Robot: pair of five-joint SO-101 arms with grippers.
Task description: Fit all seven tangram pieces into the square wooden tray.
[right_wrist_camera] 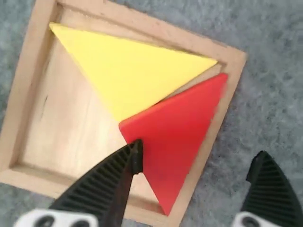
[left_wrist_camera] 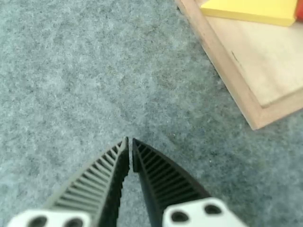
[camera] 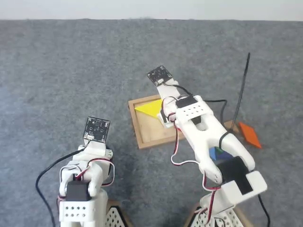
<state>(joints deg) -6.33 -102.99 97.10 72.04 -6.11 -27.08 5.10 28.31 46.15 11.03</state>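
High view: the square wooden tray (camera: pixel 134 124) at frame centre holds a flat yellow triangle piece (camera: pixel 150 108); an orange parallelogram piece (camera: pixel 249 135) lies centre right. Left wrist view: the left gripper (left_wrist_camera: pixel 130 141) is pinched together beside the tray. Right wrist view: the right gripper (right_wrist_camera: pixel 199 151) is spread apart astride a flat red triangle piece (right_wrist_camera: pixel 182 132) that partly overlaps the tray; it looks light, stiff and slick, likely best pinched across opposite edges.

Your high camera looks steeply down over the whole table (camera: pixel 57 71). Your wrist cameras look down from close range past the left gripper (left_wrist_camera: pixel 130 142) and right gripper (right_wrist_camera: pixel 199 152). All three views share the wooden tray (camera: pixel 134 124).
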